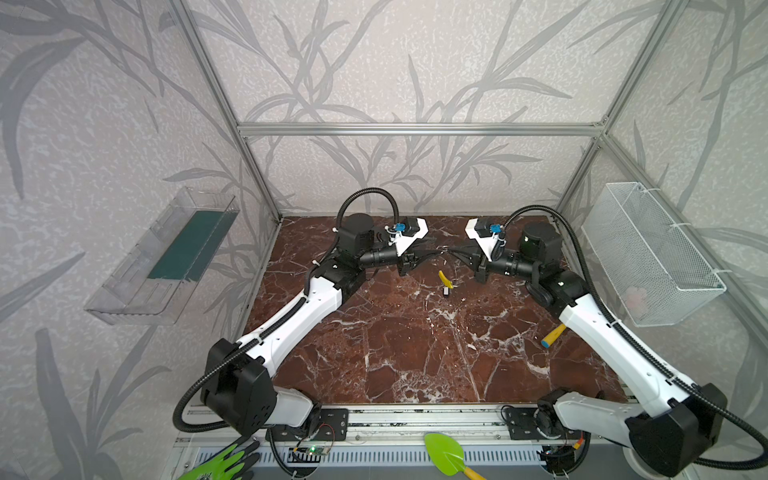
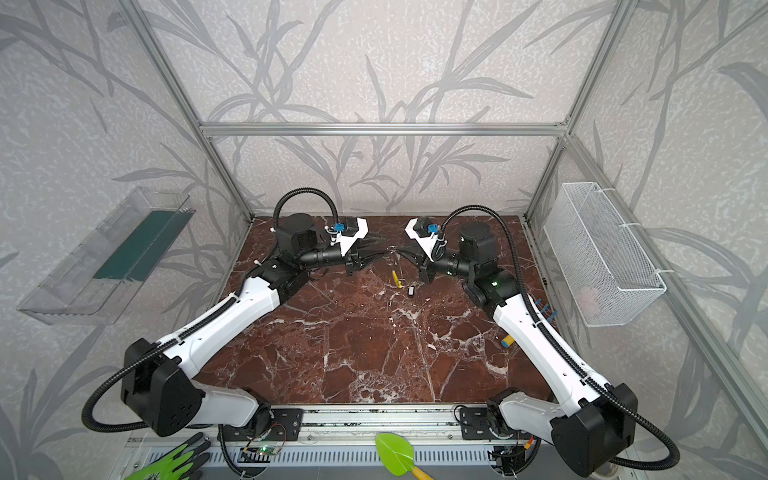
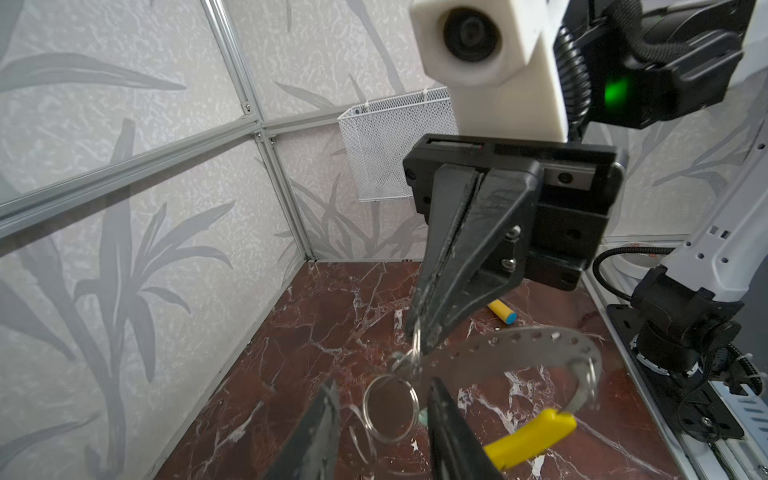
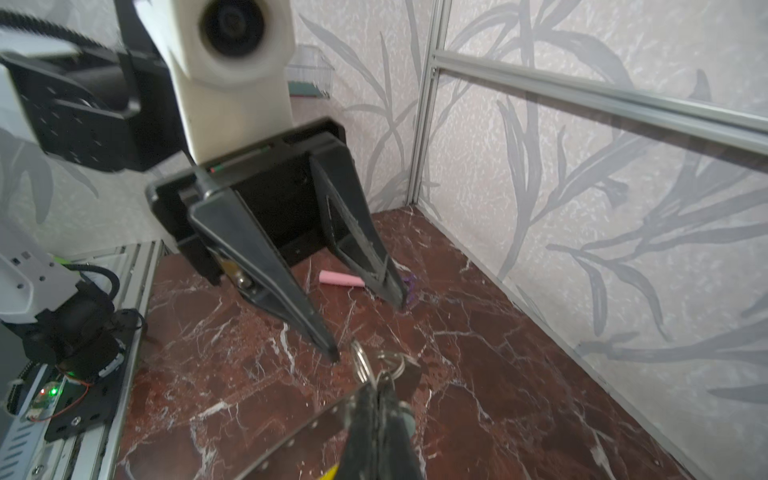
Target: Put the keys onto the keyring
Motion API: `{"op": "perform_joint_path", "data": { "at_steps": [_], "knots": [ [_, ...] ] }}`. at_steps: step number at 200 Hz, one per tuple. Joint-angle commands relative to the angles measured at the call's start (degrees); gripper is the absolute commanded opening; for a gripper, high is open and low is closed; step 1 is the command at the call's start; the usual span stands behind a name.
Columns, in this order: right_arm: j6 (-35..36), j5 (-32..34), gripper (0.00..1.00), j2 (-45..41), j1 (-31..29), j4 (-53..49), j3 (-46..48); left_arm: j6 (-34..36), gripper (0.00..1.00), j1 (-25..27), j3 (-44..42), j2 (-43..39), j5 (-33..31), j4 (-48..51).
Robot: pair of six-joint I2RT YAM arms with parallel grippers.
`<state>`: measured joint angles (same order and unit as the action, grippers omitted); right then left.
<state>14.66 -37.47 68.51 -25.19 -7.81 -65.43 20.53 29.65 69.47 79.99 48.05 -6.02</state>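
Observation:
In both top views the two grippers meet tip to tip above the back middle of the marble table (image 1: 415,353). My right gripper (image 4: 380,388) is shut on the keys (image 4: 365,361), whose silvery split rings stick out past its tips. A pale teal tag (image 3: 423,415) shows beside them. The keyring (image 3: 519,345), a grey perforated band with a yellow sleeve (image 3: 532,436), hangs at the same spot. My left gripper (image 3: 382,386) stands open, and one split ring (image 3: 390,409) lies between its fingers (image 3: 320,432) without being pinched. In a top view the yellow sleeve (image 1: 445,279) hangs below the tips.
A yellow chalk stick with a blue end (image 1: 552,336) lies by the right arm. A pink stick (image 4: 340,278) lies behind the left gripper. A small black-and-white piece (image 1: 446,292) is on the table. A wire basket (image 1: 652,253) and a clear bin (image 1: 166,257) hang on the side walls.

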Motion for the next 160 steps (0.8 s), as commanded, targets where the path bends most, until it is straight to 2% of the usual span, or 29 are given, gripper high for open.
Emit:
{"op": "perform_joint_path", "data": {
  "at_steps": [1, 18, 60, 106, 160],
  "knots": [
    [7.86, 4.86, 0.0, 0.48, -2.55, -12.66, -3.92, 12.82, 0.38, 1.59, 3.23, -1.12, -4.78, 14.19],
    [9.34, 6.82, 0.0, 1.57, -4.44, -15.74, -6.1, 16.09, 0.38, 2.72, 4.49, -0.84, -6.29, 17.38],
    [9.55, 7.77, 0.0, 2.08, -5.9, -15.89, -6.39, 20.6, 0.37, 3.62, 5.12, -2.24, -9.58, 23.13],
    [11.77, 9.89, 0.0, 3.54, -7.6, -19.33, -8.51, 23.38, 0.37, 4.47, 5.57, -2.87, -12.16, 25.3],
    [12.0, 10.75, 0.0, 3.95, -8.59, -19.99, -9.41, 23.89, 0.33, 5.26, 6.75, -2.31, -11.1, 26.55]
  ]
}}
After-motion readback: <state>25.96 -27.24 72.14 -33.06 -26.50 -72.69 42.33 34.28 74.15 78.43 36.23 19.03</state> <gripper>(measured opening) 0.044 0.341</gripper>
